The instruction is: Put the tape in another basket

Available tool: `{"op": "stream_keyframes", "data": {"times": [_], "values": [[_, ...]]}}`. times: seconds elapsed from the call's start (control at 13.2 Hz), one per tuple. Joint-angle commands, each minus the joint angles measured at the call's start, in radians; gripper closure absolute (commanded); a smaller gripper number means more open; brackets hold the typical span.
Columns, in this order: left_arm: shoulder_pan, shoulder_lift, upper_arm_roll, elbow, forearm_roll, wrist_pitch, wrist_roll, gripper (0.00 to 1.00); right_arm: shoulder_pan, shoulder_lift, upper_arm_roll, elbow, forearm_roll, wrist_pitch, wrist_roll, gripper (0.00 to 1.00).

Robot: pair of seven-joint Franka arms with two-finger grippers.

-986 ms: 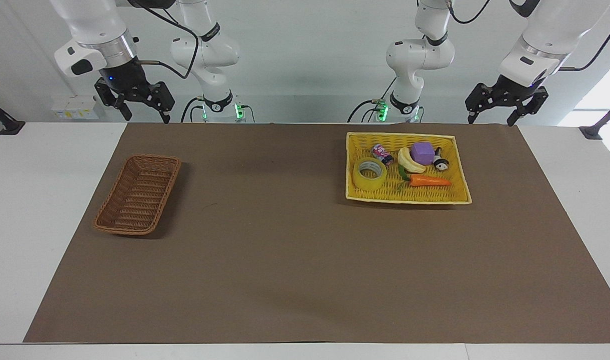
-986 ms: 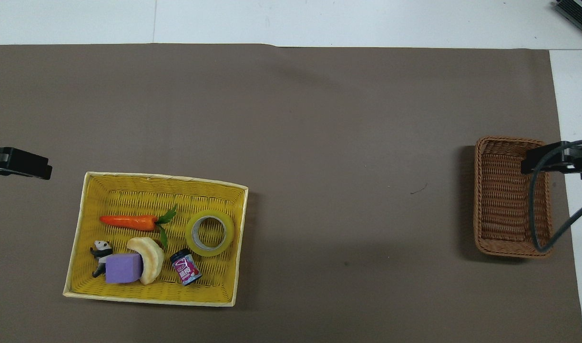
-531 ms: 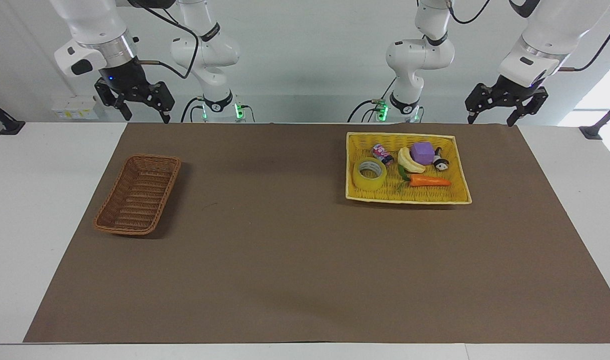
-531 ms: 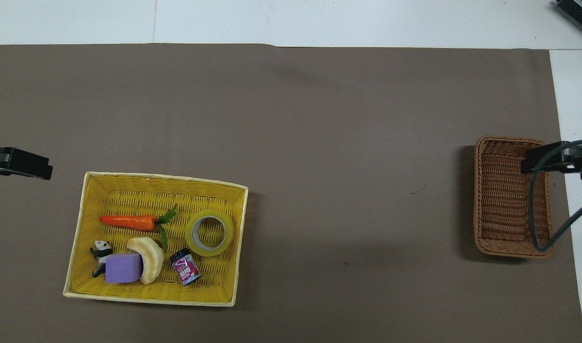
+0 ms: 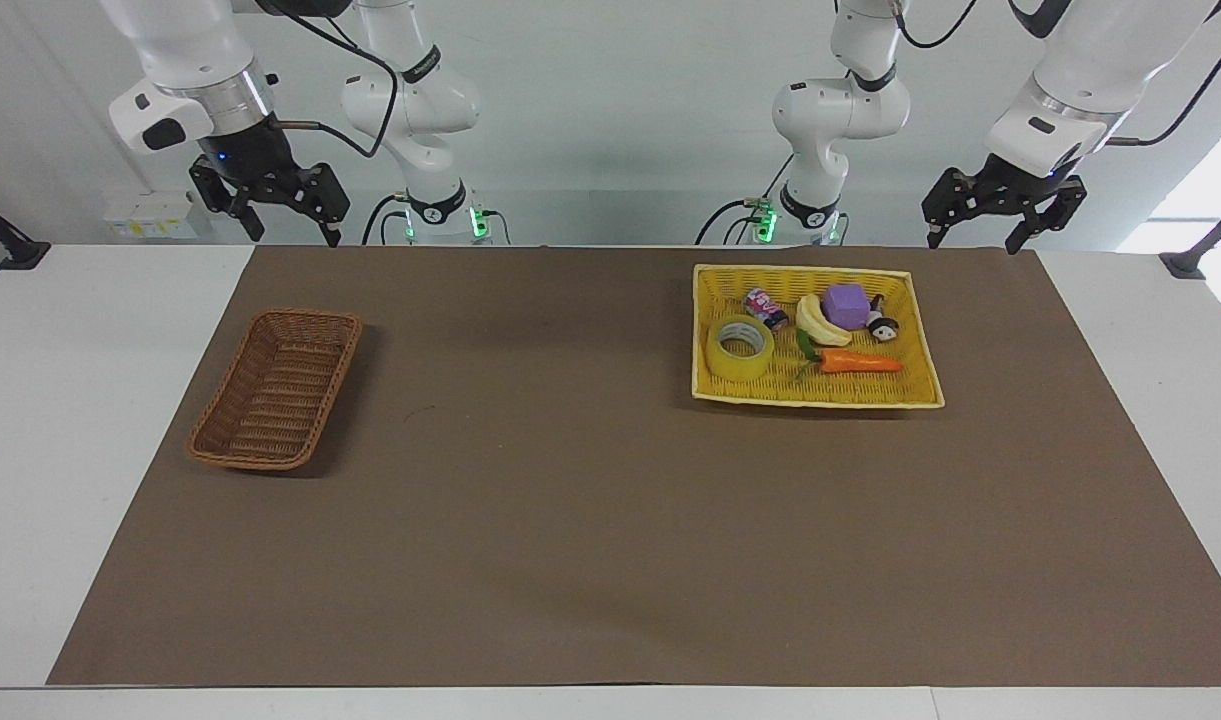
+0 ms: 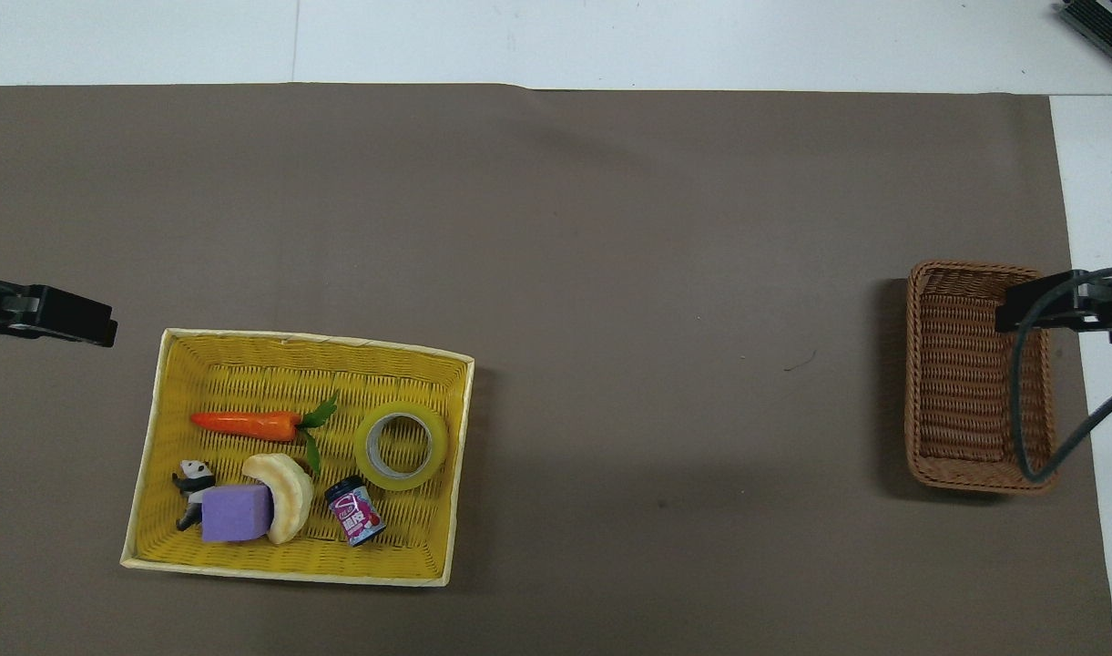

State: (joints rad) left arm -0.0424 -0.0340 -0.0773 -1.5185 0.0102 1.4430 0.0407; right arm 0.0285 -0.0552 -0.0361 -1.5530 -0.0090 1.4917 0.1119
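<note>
Left gripper (image 5: 973, 241) shifted slightly, fingers spread; right gripper (image 5: 290, 236) still, also open; brown mat (image 5: 590, 520), white table (image 5: 80, 330).

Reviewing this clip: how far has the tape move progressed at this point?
Nothing is done yet. The tape lies flat in the yellow tray among the toys, and the brown wicker basket holds nothing. Neither hand holds anything: the left hand hangs open above the table edge near the tray, the right hand open near the basket. Reach, grasp, carry and drop all remain.
</note>
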Motion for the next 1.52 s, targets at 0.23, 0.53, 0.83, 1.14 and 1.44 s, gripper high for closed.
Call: {"op": "stream_keyframes", "data": {"times": [0.23,0.53,0.83,1.14,1.44], "values": [[-0.154,-0.029,0.004,-0.034,-0.001,0.016,-0.200,0.00,-0.018,-0.020,0.010,-0.021,0.003,0.001,-0.018,0.00],[-0.267,-0.033,0.005,-0.093,-0.001,0.072,-0.349,0.00,-0.018,-0.020,0.010,-0.021,0.003,-0.001,-0.018,0.00],[-0.274,-0.105,0.004,-0.335,-0.001,0.271,-0.351,0.00,-0.016,-0.020,0.010,-0.021,0.003,0.001,-0.018,0.00],[-0.274,-0.142,0.004,-0.549,-0.001,0.459,-0.355,0.00,-0.018,-0.020,0.010,-0.021,0.004,0.001,-0.018,0.00],[-0.293,-0.132,0.005,-0.785,-0.001,0.728,-0.366,0.00,-0.018,-0.020,0.010,-0.021,0.003,-0.001,-0.018,0.00]]}}
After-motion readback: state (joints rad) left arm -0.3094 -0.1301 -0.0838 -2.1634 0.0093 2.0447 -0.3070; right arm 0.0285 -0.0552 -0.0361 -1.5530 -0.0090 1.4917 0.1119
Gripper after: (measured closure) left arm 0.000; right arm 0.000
